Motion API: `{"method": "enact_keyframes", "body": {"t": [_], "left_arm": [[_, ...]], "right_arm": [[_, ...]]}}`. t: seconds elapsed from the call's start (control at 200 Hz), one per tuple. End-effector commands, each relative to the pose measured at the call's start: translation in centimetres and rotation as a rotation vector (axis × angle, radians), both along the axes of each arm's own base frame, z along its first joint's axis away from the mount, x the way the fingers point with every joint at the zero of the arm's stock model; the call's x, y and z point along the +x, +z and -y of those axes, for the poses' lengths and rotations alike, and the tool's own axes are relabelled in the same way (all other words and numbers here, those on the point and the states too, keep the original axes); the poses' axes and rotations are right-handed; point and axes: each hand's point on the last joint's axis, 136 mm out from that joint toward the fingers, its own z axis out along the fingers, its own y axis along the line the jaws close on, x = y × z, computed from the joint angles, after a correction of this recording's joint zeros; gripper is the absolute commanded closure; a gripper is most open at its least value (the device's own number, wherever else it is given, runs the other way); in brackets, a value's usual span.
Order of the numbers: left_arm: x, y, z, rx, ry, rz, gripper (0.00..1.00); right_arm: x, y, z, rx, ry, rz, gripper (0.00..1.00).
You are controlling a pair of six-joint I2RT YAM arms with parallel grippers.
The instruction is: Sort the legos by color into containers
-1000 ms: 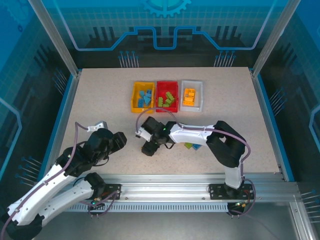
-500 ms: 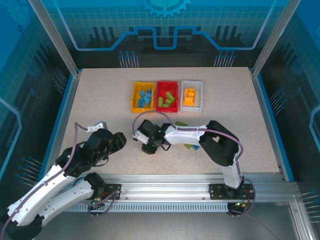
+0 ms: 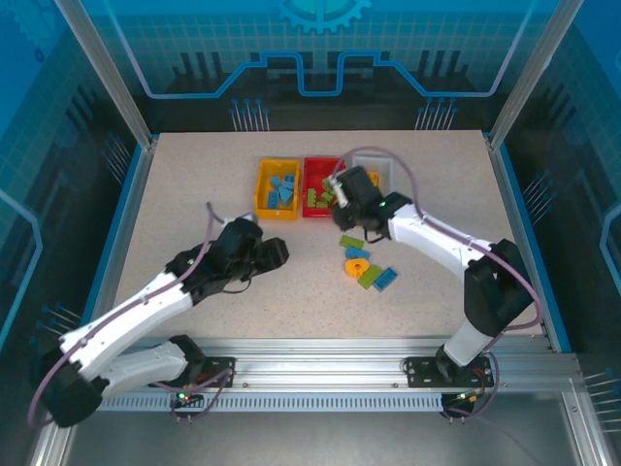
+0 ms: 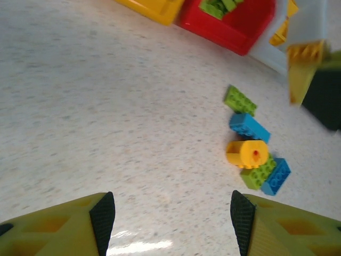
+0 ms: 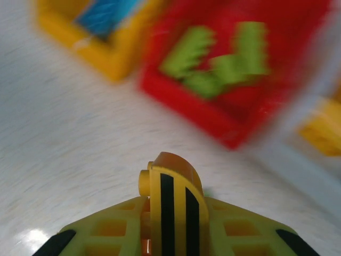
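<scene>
- Your first risk is the wrong bin. The right fingers (image 5: 240, 234) hang over the right-hand side of the red bin (image 3: 315, 162), which holds green bricks. The white bin (image 3: 391, 189) with the orange-yellow pieces sits just beside it. If you release here, the yellow-black striped brick (image 5: 171, 194) could land among the greens, or hit the neighbouring rims and bounce onto the table (image 3: 194, 194).
- The grip looks shallow. The right fingers are closed on the brick's lower part, and it stands upright with most of its body and rounded top above them. A jolt or a brush against a bin wall could tip it or pull it free.
- The right wrist view is smeared, so the bin edges are hard to place from it. Judge the drop point from the top view instead.
- The yellow bin (image 3: 259, 189) holds the blue bricks. Its colour is a trap for anything yellow you are carrying.
- The left fingers (image 4: 58, 224) stand apart with nothing between them, above bare table and touching no brick.
- Ahead and to their right lie the loose legos, bunched close together: a green brick (image 4: 240, 100), a blue brick (image 4: 249, 127) and the round yellow piece (image 4: 248, 153). The round piece is against a second green brick (image 4: 258, 170), with a second blue brick (image 4: 277, 176) on that green brick's far side.
- Because they are so tightly packed, closing on one could push or drag its neighbour. The round piece may also roll.
- The right forearm passes near that cluster, so sending the left arm in now risks the two arms crowding each other.
</scene>
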Motion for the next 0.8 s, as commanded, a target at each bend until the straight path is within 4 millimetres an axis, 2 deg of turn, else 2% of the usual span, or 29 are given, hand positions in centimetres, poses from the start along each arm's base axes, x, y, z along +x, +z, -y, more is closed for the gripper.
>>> {"method": "enact_keyframes", "body": {"t": [0.0,0.07,0.15,0.26,0.38,0.615,0.74,0.755,0.795], "left_arm": [[2.9,3.8,5.3,-0.099,-0.139,0.127,0.36],[4.1,3.9,7.0,-0.103,-0.161,0.138,0.36],[5.3,3.8,8.5,-0.101,-0.181,0.144,0.36],[6.1,3.3,9.8,-0.102,-0.197,0.14,0.36],[6.5,2.6,10.9,-0.113,-0.214,0.132,0.36],[6.2,1.1,12.8,-0.102,-0.259,0.11,0.36],[6.0,0.4,13.5,-0.093,-0.276,0.101,0.36],[6.1,0.4,13.6,-0.092,-0.277,0.1,0.36],[6.0,0.2,13.8,-0.085,-0.285,0.098,0.36]], "right_arm": [[3.0,-0.6,5.9,-0.088,-0.285,-0.06,0.75],[5.2,-1.0,8.2,-0.119,-0.383,-0.089,0.75],[7.5,-1.1,9.6,-0.158,-0.445,-0.095,0.74],[10.1,-2.0,10.9,-0.21,-0.493,-0.114,0.74],[12.1,-3.3,11.3,-0.247,-0.508,-0.131,0.73],[13.8,-4.5,11.7,-0.315,-0.527,-0.136,0.71],[14.0,-4.0,11.6,-0.305,-0.533,-0.128,0.62],[14.0,-5.1,11.7,-0.317,-0.533,-0.146,0.61],[14.0,-5.2,11.5,-0.316,-0.531,-0.149,0.57]]}}
